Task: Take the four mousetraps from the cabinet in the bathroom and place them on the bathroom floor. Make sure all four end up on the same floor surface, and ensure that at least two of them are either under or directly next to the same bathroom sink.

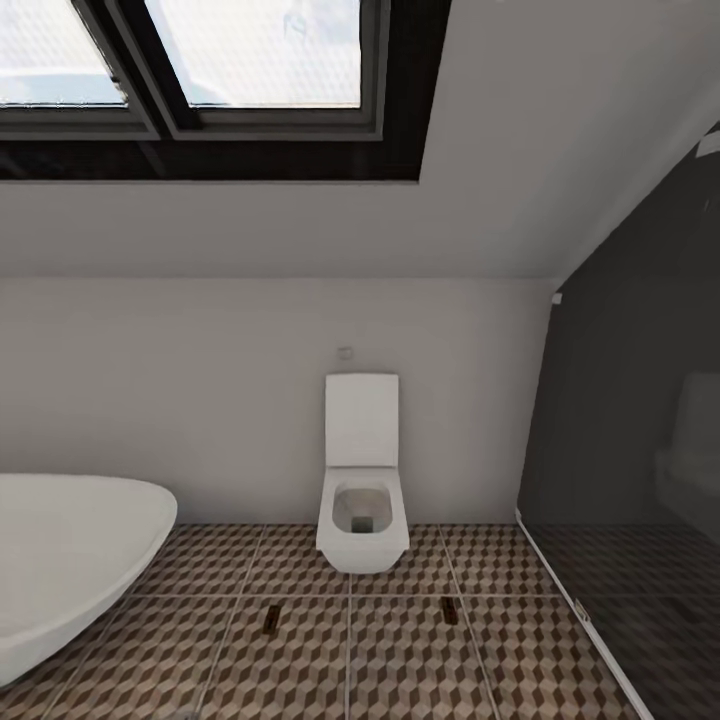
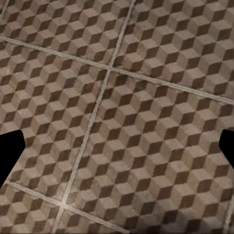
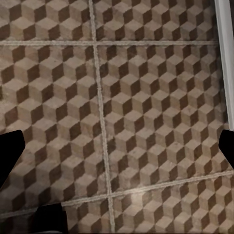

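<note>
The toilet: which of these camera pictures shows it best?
The head view. The white toilet stands whole against the far wall, lid up, bowl facing the camera, on the patterned bathroom floor. Both wrist views look down at floor tiles with the same pattern, with nothing of the toilet to make out.

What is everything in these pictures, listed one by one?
mousetraps: two, small and dark brown, on the floor in front of the toilet, one left, one right
floor: brown and beige cube-pattern tiles
toilet: one, white, against the back wall
basin or tub: one, white, at left
window: dark frame, top
glass screen: dark, at right
left tool: black fingers, apart, over bare tiles
right tool: black fingers, apart, over bare tiles
</note>
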Available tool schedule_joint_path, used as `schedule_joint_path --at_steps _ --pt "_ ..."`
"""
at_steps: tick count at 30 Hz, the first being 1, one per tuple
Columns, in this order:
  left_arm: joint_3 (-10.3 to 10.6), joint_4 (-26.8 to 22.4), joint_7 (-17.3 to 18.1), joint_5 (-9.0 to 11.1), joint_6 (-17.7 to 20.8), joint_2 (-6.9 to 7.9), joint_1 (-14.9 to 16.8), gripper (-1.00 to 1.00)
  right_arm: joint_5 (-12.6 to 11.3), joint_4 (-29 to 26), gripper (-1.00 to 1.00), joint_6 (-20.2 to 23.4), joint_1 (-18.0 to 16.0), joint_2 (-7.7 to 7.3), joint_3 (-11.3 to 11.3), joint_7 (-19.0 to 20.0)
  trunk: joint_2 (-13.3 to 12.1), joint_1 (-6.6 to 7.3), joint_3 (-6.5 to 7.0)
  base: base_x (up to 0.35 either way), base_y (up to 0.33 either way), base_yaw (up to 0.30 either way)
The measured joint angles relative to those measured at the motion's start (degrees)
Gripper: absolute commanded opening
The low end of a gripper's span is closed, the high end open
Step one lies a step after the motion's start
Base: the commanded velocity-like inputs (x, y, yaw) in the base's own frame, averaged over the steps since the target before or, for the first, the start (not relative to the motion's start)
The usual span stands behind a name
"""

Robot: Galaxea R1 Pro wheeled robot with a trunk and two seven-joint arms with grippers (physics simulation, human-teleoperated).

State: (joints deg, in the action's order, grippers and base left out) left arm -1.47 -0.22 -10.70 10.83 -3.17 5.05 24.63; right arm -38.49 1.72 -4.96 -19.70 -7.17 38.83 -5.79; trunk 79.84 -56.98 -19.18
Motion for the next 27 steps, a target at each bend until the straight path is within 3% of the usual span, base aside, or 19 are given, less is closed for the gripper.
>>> schedule_joint_path --at_steps 11,20,27 --pt "0.0 0.0 0.0 -0.1 0.2 -0.11 -1.2 1.00 -0.1 0.0 1.00 0.0 1.3 0.02 0.0 0.2 -4.4 2.42 1.98 0.000 0.000 0.000" --pt "0.0 0.0 0.0 -0.1 0.2 -1.05 -2.9 1.00 -0.1 0.0 1.00 0.0 3.3 0.10 0.0 0.3 -8.0 4.39 3.59 0.000 0.000 0.000" --pt "0.0 0.0 0.1 -0.2 0.0 -1.65 -4.5 1.00 -0.1 0.0 1.00 0.0 5.3 1.38 -0.1 0.3 -10.8 5.93 4.85 0.000 0.000 0.000"
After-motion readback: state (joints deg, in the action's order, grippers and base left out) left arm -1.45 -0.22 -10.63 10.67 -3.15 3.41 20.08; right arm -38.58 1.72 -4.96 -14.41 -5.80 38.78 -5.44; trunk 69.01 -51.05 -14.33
